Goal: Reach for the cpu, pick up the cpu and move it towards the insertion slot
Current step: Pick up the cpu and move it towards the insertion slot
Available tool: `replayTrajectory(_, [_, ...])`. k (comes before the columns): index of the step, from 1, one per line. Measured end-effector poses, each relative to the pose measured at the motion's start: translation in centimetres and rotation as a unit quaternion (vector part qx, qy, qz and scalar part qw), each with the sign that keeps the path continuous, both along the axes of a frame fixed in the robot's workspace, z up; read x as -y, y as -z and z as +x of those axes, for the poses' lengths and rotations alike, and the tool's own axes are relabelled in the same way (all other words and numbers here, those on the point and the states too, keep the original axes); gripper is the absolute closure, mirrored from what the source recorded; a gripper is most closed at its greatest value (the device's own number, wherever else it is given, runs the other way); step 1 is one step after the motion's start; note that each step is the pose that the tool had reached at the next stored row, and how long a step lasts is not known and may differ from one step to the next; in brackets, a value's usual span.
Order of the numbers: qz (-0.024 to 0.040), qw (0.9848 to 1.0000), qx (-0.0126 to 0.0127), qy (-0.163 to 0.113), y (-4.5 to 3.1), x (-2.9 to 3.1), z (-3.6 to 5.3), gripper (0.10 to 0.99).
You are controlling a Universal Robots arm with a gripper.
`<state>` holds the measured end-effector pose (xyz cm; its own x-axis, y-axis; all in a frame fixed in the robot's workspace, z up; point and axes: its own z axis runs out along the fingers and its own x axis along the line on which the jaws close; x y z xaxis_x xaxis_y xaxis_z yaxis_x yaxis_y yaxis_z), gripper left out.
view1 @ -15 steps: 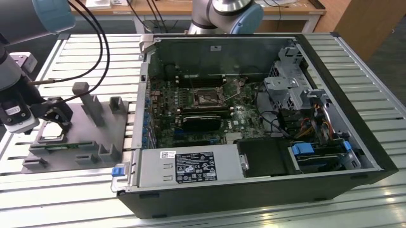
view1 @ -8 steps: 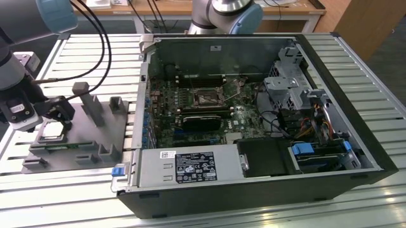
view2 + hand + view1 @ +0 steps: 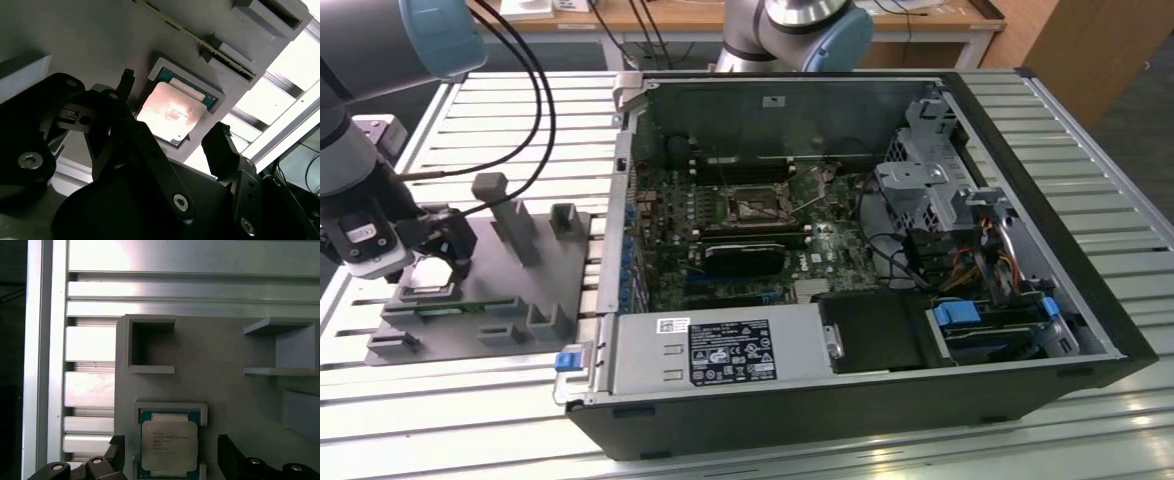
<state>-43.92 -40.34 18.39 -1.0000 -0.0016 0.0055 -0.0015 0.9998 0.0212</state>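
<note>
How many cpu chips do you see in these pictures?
1. The cpu lies in a framed pocket of the grey tray, between the open fingers of the gripper. The insertion slot in the computer case seems empty.

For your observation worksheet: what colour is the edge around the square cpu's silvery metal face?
Blue-green, around the square silvery cpu; clearest in the first wrist view.

The cpu point(image 3: 169, 445) is cut off by the picture's edge in the first wrist view. In the second wrist view, one side is covered by a gripper finger point(image 3: 127, 115).
</note>
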Motion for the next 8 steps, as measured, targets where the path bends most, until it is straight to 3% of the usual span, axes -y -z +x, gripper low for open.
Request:
replayTrajectory(1, [0.0000,1.0000,0.0000,0.000,0.00,-0.01,0.00,0.282])
replayTrajectory(2, [0.0000,1.0000,0.0001,0.000,0.00,-0.01,0.00,0.345])
replayTrajectory(4, [0.0000,1.0000,0.0003,0.000,0.01,-0.04,0.00,0.345])
replayTrajectory(5, [0.0000,1.0000,0.0003,0.000,0.01,-0.06,0.00,0.408])
replayTrajectory(8, [0.0000,1.0000,0.0004,0.000,-0.06,-0.14,0.00,0.408])
